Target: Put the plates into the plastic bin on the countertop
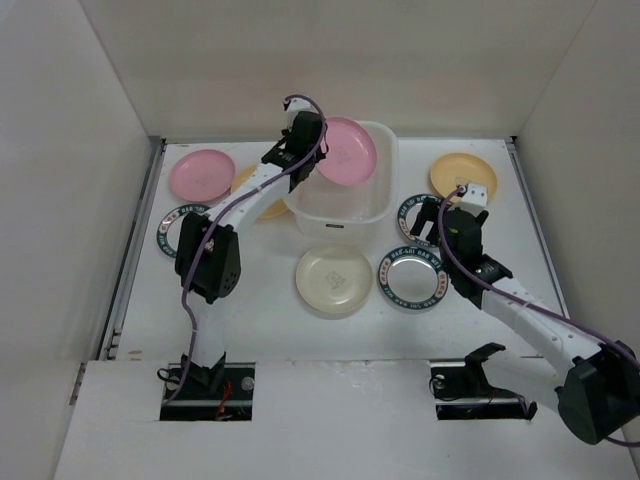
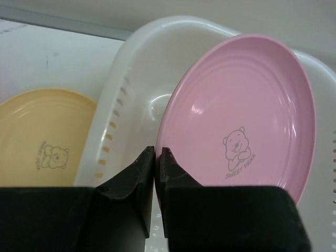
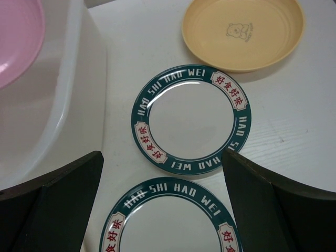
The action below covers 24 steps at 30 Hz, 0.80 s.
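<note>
1. The left wrist view shows the grasp. The left gripper is clenched on the left rim of a pink plate, its jaws nearly meeting.
2. The pink plate stands tilted over the plastic bin. Overhead, the gripper sits at 9 o'clock of the plate.
3. The right wrist view shows the right gripper spread wide, grasping nothing.
4. It hovers over a green-rimmed plate. A second green-rimmed plate lies at 6 o'clock, and a yellow-orange plate at 1 o'clock.
5. Overhead, on the countertop, a cream plate lies at 6 o'clock of the bin. Another pink plate lies at 9 o'clock, well apart.
</note>
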### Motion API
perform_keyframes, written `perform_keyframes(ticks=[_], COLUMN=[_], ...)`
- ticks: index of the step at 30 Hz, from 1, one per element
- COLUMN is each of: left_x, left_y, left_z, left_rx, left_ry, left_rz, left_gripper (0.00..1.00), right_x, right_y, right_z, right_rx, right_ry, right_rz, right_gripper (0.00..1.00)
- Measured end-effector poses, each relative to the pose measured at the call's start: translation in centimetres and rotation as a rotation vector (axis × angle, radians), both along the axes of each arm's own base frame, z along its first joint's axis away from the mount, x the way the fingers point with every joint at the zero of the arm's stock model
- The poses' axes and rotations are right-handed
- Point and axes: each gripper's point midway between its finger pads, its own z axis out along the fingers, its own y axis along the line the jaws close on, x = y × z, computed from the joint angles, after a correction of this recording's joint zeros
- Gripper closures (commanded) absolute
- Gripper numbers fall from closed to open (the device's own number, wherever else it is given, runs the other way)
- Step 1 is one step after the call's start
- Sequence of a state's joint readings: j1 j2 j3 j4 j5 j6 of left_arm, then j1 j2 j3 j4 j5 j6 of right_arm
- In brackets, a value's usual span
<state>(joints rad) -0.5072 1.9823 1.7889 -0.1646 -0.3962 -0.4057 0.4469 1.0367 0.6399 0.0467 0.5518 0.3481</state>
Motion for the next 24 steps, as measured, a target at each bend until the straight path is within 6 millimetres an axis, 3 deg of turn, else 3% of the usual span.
perform_keyframes(ticks=[4,10,14,15,18,22,24], left_x=[0.7,0.9,0.8,0.8,0.7,0.3,-0.3], left_y=[-1.4,-1.5,-1.5,-1.4,-1.6,-3.2,-4.2], left_z=[-2.9,-7.8,-10.4,-10.8,-11.1,-10.3,-9.3], left_rx=[0.040,0.115,0.157,0.168,0.192,0.211,0.222], left_ry=[0.044,0.131,0.175,0.181,0.186,0.160,0.141], left_rz=[-0.030,-0.053,-0.067,-0.072,-0.090,-0.135,-0.167], left_gripper=[0.95,0.89,0.77,0.69,0.48,0.31,0.29], right_x=[0.1,0.3,0.4,0.3,0.2,0.1,-0.1], right_y=[0.0,0.1,0.3,0.5,1.6,3.9,5.2], right_z=[0.0,-0.9,-1.2,-1.1,-0.8,-0.7,-0.9], right_rx=[0.001,-0.011,-0.016,-0.016,-0.016,-0.019,-0.022], right_ry=[-0.002,0.022,0.032,0.031,0.024,0.030,0.041], right_rz=[0.000,0.000,0.004,0.009,0.040,0.107,0.145], right_gripper=[0.00,0.00,0.00,0.00,0.00,0.00,0.00])
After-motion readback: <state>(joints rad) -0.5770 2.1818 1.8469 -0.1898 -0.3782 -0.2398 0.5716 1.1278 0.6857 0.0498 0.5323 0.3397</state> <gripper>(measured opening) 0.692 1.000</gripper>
